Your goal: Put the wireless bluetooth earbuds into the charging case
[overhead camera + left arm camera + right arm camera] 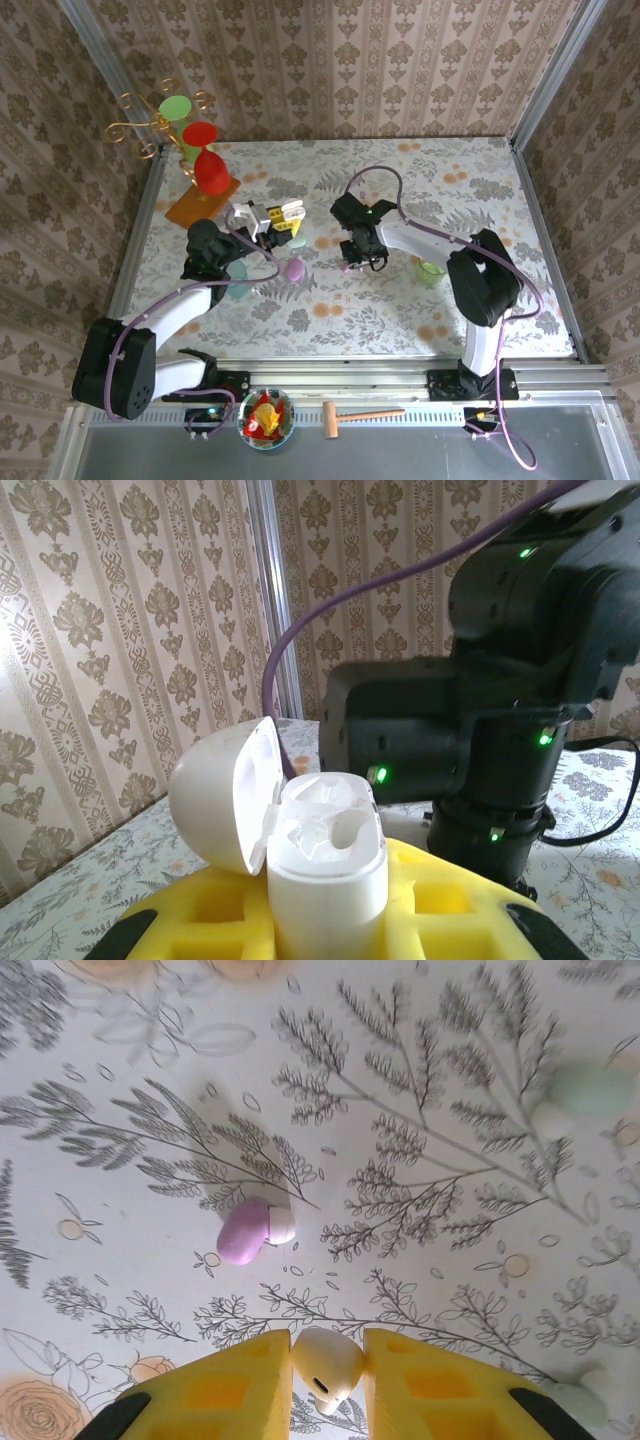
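Arms bend inward. Left hand [326, 915] clamps the open case [325, 845]; right hand [328, 1372], pointing down, pinches a pale bud [322, 1355] over the lilac bud [243, 1233].

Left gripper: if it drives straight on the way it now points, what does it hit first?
Probably the right arm, directly behind the open charging case held in its jaws. Depth is unclear.

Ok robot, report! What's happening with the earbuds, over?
Left jaws shut on open charging case. Right jaws pinching pale earbud. Lilac earbud loose on table, clear of the jaws.
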Controlling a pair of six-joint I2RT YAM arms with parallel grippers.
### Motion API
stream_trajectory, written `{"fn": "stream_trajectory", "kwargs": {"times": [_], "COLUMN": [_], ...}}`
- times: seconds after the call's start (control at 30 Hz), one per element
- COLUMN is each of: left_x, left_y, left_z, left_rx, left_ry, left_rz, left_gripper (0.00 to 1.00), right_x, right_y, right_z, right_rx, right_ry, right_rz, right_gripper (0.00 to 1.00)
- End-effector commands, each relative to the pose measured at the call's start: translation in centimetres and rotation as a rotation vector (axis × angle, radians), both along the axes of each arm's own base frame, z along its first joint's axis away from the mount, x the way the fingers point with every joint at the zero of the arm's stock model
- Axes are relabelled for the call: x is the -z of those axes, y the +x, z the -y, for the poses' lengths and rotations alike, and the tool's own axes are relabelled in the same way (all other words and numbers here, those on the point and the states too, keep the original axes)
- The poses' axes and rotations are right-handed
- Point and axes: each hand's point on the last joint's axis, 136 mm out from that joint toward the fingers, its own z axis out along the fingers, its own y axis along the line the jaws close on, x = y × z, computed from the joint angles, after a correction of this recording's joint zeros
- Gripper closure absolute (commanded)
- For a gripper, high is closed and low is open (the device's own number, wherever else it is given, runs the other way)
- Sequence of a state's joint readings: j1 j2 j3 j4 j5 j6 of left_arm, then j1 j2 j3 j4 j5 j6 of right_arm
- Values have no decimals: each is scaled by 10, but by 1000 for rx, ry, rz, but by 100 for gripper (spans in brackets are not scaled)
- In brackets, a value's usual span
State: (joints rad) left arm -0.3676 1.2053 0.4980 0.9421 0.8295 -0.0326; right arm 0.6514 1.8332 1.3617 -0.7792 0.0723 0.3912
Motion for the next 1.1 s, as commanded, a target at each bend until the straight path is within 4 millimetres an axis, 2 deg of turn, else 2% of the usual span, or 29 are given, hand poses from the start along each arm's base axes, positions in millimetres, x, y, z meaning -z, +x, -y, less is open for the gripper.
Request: {"fn": "stream_trajectory", "kwargs": {"times": [0.0, 0.27, 0.57, 0.87, 1.07], "left_x": [-10, 10, 25, 33, 31], "left_y": [0, 6, 19, 22, 21], "left_z": [5, 11, 15, 13, 17], "left_rx": [19, 10, 18, 9, 36], "left_ry": [-13, 1, 16, 44, 16], "left_rz": [13, -82, -216, -268, -289], "left_gripper": [100, 100, 100, 100, 100], "right_x": [-33, -107, -177, -223, -235], "right_y": [21, 30, 27, 28, 32], "right_z": [-4, -23, -53, -86, -108], "right_rx": [-25, -118, -199, -234, -271], "right_ry": [38, 115, 239, 422, 497], "right_rz": [190, 454, 630, 704, 697], "right_gripper": [77, 77, 77, 78, 78]}}
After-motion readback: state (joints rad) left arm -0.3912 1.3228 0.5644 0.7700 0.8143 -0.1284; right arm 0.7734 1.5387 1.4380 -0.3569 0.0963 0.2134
